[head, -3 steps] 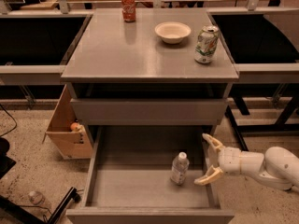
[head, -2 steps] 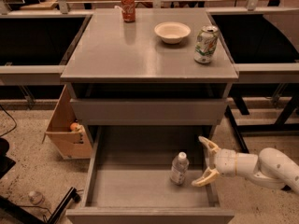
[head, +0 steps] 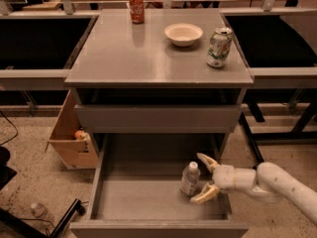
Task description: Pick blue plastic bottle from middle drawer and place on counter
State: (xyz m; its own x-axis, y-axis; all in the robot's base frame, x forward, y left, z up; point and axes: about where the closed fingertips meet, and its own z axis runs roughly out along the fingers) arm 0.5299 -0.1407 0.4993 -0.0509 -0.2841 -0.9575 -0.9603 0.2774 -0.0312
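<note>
The blue plastic bottle [head: 189,179], small and clear with a white cap, stands upright on the floor of the open middle drawer [head: 148,197], toward its right side. My gripper [head: 203,177] reaches in from the right on a white arm. It is open, with one finger behind the bottle and one in front, close around the bottle's right side. The grey counter [head: 148,53] is above, at the top of the cabinet.
On the counter stand an orange can [head: 136,8] at the back, a white bowl [head: 183,33] and a green-and-white can [head: 219,46] at the right. A cardboard box [head: 72,138] sits on the floor left of the cabinet. Dark bins flank the cabinet.
My gripper has moved left toward the bottle, so its open fingers now bracket the bottle's right side. The bottle has not moved.
</note>
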